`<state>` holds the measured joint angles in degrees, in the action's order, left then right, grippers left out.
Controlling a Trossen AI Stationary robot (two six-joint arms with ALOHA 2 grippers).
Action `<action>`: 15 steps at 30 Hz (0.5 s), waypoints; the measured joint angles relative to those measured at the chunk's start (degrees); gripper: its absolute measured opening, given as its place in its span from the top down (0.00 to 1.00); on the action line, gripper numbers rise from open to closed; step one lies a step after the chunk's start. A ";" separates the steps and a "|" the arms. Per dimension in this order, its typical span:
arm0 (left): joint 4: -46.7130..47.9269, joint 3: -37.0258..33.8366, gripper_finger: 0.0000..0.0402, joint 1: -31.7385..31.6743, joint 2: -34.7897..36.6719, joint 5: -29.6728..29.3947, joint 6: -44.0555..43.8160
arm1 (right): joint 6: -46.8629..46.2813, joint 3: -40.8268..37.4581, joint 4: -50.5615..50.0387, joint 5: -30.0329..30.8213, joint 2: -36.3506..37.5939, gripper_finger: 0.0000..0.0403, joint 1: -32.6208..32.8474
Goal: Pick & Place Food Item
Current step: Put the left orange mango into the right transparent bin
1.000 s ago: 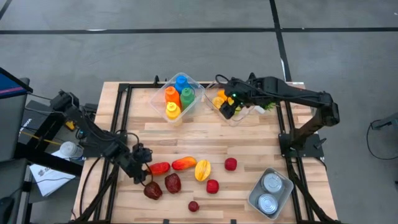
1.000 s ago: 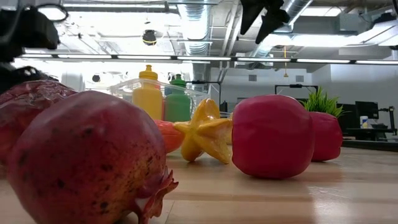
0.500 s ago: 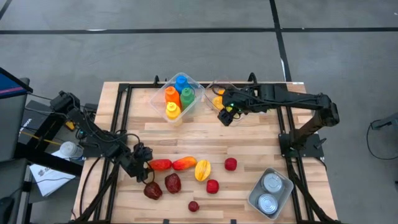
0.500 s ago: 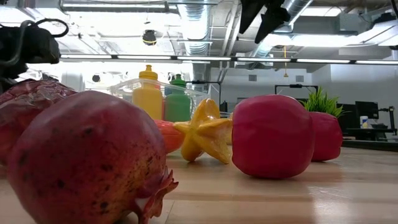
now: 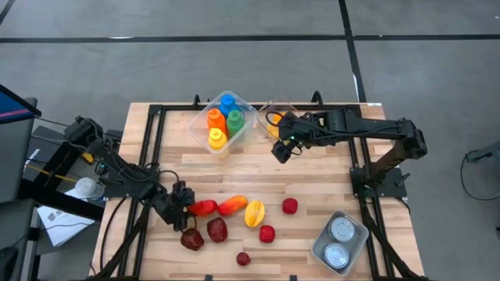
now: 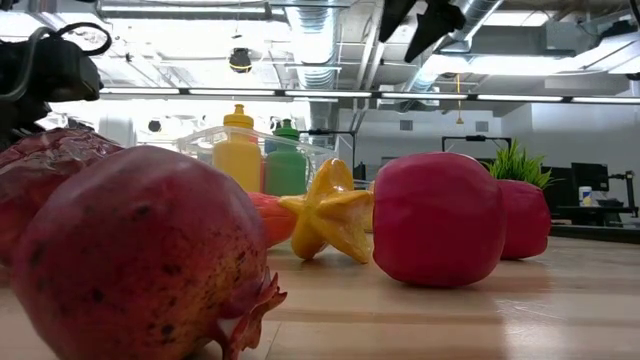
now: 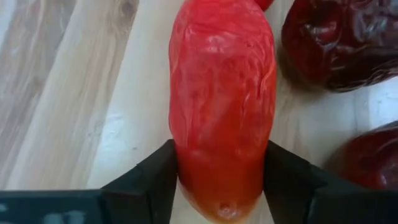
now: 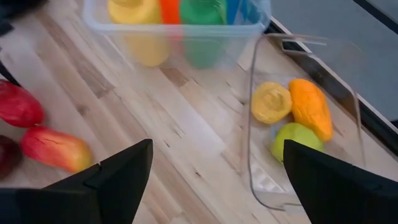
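On table, left claw (image 7: 221,180) pinches red fruit (image 7: 222,106).

The desk (image 5: 312,179) is pale striped wood in a black frame. On it lie a glossy red pepper (image 7: 222,106), a red-orange mango (image 5: 232,204), a yellow starfruit (image 5: 255,212), red apples (image 5: 290,206) and dark maroon pomegranates (image 5: 217,229). Yellow, orange, green and blue bottles (image 5: 224,121) fill a clear bin.

Pale planked wood table (image 5: 312,179) with visible grain, glossy wrinkled red pepper (image 7: 222,106) between matt black plastic fingers (image 7: 146,186), clear plastic bin (image 8: 311,124), shiny metal cans (image 5: 337,242), leathery speckled pomegranate (image 6: 140,260), smooth waxy apple (image 6: 438,232)
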<state>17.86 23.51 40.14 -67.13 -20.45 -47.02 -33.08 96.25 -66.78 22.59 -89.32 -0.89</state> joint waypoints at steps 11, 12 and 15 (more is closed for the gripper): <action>-0.06 1.07 0.56 -6.52 9.58 2.76 -1.69 | 1.06 0.00 8.18 0.00 0.00 0.13 6.62; -0.37 1.28 0.56 -7.39 10.87 2.52 -1.68 | 1.31 0.00 9.86 0.00 0.00 0.13 7.35; -2.16 1.66 0.56 -10.47 15.16 1.79 -0.55 | 1.38 0.00 16.21 -0.02 0.00 0.13 9.19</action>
<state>15.70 25.16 29.67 -51.97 -18.66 -47.57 -31.70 96.25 -50.57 22.57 -89.32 8.30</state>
